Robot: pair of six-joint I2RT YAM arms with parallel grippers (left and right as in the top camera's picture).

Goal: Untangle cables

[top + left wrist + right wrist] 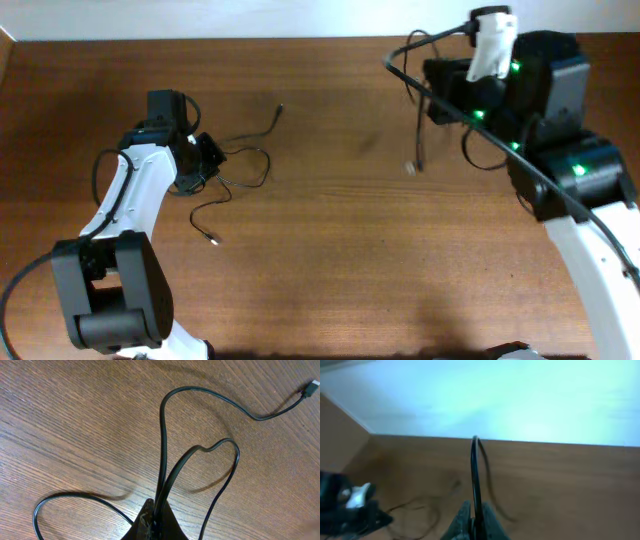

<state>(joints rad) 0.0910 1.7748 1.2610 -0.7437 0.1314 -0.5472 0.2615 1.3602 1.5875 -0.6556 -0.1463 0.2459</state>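
My left tool [154, 521] is clenched on the cables [162, 435]. They are thin, smooth black cords that leave the pinch as 2 narrow loops and lie on the matte, wood-grain desk [60, 420]. 1 strand curves away to a small flat plug [311, 387]. From overhead they lie in loose curls on the left part of the desk, at that tool. My right tool [475, 522] is clenched on a single cable [474, 475], glossy and straight between dark tapered fingers [464, 521]. Overhead, this cable hangs at the far right, ending in a pale connector [409, 167]. I cannot tell whether the connector touches the wood.
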